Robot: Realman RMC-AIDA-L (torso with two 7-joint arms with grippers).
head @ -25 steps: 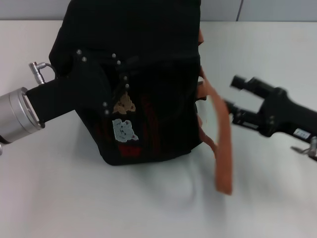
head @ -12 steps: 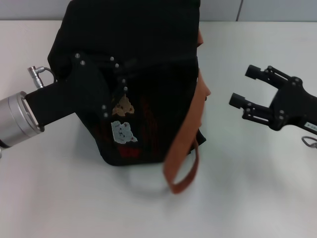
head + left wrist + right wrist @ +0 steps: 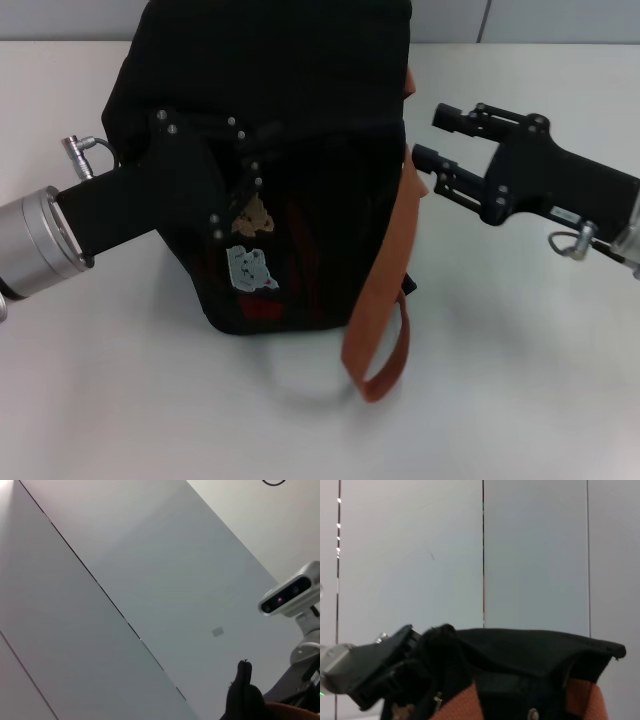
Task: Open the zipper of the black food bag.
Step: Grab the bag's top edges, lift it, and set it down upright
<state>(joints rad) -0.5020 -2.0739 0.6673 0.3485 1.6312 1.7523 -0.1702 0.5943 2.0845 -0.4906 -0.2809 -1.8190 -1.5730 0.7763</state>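
Note:
The black food bag [image 3: 290, 110] stands upright at the table's back middle, with bear patches [image 3: 250, 265] and red lettering on its near face. One orange-brown strap handle [image 3: 385, 290] hangs down its right front corner. My left gripper [image 3: 250, 155] reaches in from the left, its fingers closed together on the bag's upper front edge. My right gripper [image 3: 435, 138] is open just right of the bag, beside the strap. In the right wrist view the bag's top rim [image 3: 530, 652] shows, with a small silvery piece [image 3: 437, 700] that may be the zipper pull; the zip line itself is not clear.
The bag rests on a white table [image 3: 150, 400]; bare surface lies in front of and beside it. A grey wall [image 3: 540, 20] runs behind the table. The left wrist view shows mostly wall panels and the robot's head camera [image 3: 290, 595].
My right gripper pulled back, then moved left toward the bag's right side. The strap handle swung from the bag's right side to hang down over its front right corner. The left gripper barely shifted.

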